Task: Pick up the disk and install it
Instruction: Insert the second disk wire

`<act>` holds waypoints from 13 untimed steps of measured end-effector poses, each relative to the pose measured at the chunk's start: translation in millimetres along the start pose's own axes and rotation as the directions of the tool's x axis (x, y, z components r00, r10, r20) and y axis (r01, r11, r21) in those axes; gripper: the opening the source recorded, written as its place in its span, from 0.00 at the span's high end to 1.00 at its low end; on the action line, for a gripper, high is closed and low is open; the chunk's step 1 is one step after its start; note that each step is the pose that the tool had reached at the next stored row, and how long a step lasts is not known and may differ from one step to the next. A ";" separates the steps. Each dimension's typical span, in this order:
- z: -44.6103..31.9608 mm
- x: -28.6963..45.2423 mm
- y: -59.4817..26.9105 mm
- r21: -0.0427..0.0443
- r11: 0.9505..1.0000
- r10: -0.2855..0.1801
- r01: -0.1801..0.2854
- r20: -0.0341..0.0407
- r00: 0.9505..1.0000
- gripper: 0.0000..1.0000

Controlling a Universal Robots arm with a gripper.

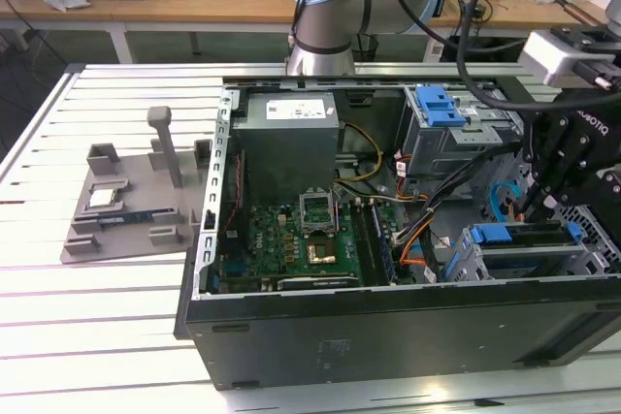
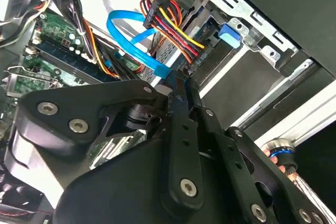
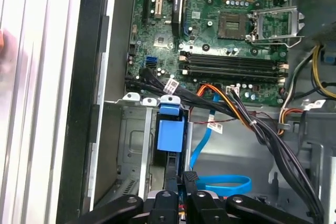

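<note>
The disk (image 1: 519,237) stands on edge in the lower drive cage, at the front corner of the open computer case on the exterior view's right. Its blue bracket (image 3: 170,129) shows end-on in the first wrist view, set between the cage's metal walls. My gripper (image 1: 537,208) hangs just above that cage. Its black fingers are pressed together, with the tips (image 3: 189,178) right beside the disk's upper edge. In the second wrist view the shut gripper (image 2: 177,82) points down toward the cage, and I see nothing held between the fingers.
A blue data cable (image 3: 220,183) and a bundle of coloured power wires (image 2: 173,24) loop close to the fingers. The motherboard (image 1: 301,239), power supply (image 1: 289,143) and an upper cage with a blue latch (image 1: 439,104) lie inside the case. A grey fixture (image 1: 126,201) sits on the exterior view's left.
</note>
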State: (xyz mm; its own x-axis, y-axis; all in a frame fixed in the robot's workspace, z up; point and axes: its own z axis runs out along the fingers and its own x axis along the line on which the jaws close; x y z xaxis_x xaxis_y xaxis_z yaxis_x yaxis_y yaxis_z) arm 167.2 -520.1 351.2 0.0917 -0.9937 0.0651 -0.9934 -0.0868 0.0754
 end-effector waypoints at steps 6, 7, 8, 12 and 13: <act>5.3 2.4 -0.2 0.001 1.000 -0.013 0.013 -0.002 1.000 0.84; 5.9 2.6 -0.2 0.001 1.000 -0.014 0.014 -0.002 1.000 0.84; 7.6 2.9 -0.3 0.001 1.000 -0.015 0.015 -0.002 1.000 0.84; 11.1 3.0 -0.5 0.001 1.000 -0.016 0.016 -0.002 1.000 0.84; 12.0 3.1 -0.5 0.001 1.000 -0.016 0.016 -0.002 1.000 0.84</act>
State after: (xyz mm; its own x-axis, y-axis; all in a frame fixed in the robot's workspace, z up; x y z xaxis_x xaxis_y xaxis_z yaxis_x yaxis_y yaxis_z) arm 167.2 -523.9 339.4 0.1075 -0.9920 0.0663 -0.9919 -0.1024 0.0755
